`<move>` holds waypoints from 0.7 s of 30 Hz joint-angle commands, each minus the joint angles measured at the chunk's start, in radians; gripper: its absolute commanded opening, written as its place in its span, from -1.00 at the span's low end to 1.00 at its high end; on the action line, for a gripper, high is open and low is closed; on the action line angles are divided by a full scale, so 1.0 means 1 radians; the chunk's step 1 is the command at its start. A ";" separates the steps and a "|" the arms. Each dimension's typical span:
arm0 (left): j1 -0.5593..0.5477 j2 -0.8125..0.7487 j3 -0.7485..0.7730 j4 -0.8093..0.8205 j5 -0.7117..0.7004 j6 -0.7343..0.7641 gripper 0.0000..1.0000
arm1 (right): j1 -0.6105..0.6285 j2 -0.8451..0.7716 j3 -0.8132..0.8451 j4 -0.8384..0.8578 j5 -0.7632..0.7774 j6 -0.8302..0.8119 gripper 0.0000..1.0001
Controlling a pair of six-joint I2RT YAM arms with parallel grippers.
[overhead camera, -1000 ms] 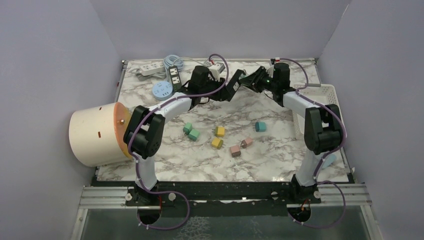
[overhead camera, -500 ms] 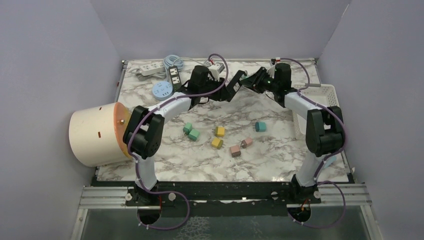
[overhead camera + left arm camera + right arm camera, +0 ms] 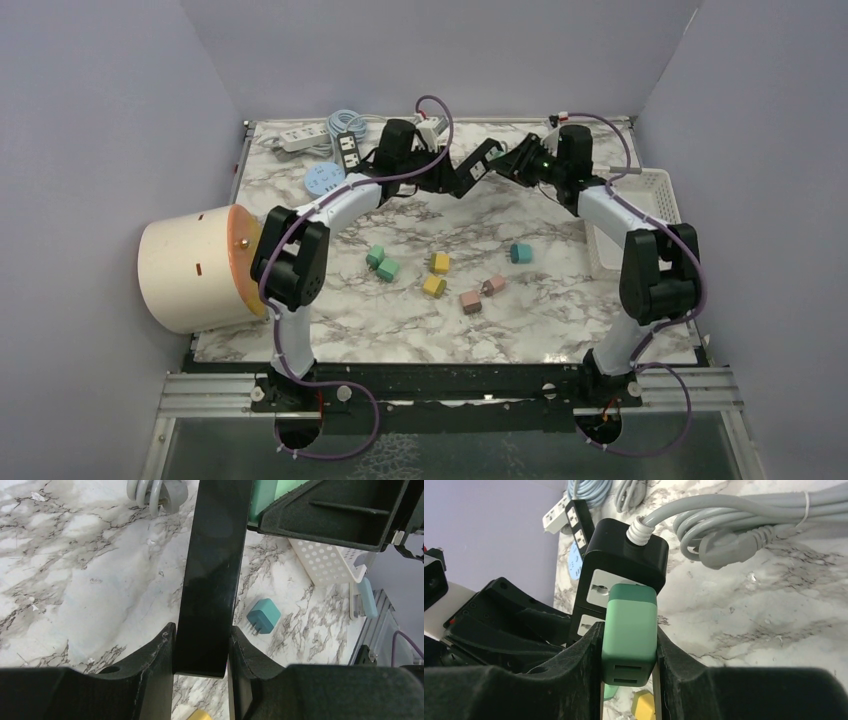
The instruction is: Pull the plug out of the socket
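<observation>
Black strip (image 3: 215, 555) is held off the worktop (image 3: 560, 300), far centre, with the left claw (image 3: 202, 647) clamped tight on it. The right claw (image 3: 629, 647) is closed on the green plug (image 3: 630, 622), which is seated against the strip's face. Both arms sit slightly farther back and to the right than a second ago.

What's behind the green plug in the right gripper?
The black power strip, white socket faces showing, grey cord at its top. The green plug hides its prongs and that socket.

R gripper (image 3: 627, 632) clamped on green plug (image 3: 630, 612), plug against black power strip (image 3: 621, 550) w/ grey cable (image 3: 704, 502), strip held above marble table (image 3: 764, 615)
</observation>
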 commanded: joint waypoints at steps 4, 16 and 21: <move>0.137 0.067 0.040 0.019 -0.565 -0.060 -1.00 | 0.034 -0.167 -0.058 -0.158 -0.127 0.009 -0.99; 0.111 0.161 0.130 0.023 -0.552 -0.031 -1.00 | 0.149 -0.119 -0.025 -0.142 -0.136 0.094 -0.99; 0.162 0.269 0.296 -0.082 -0.443 0.020 -0.16 | 0.303 0.072 0.149 -0.317 -0.197 -0.123 -0.99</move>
